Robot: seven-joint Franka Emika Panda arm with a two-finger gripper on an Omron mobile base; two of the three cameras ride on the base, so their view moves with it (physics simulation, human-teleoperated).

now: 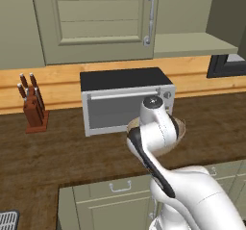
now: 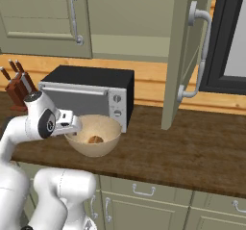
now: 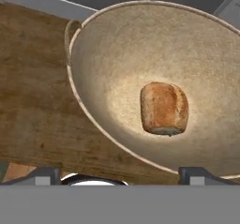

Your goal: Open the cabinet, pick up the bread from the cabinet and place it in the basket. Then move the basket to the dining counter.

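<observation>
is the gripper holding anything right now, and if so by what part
Nothing is held. The gripper is open, its fingertips spread wide above the basket, and the bread lies loose on the basket's bottom, clear of both tips.

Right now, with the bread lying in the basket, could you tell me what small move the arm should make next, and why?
Probably lower the open gripper onto the basket rim to grasp it: the bread already lies inside, released, so carrying the basket comes next.
</observation>
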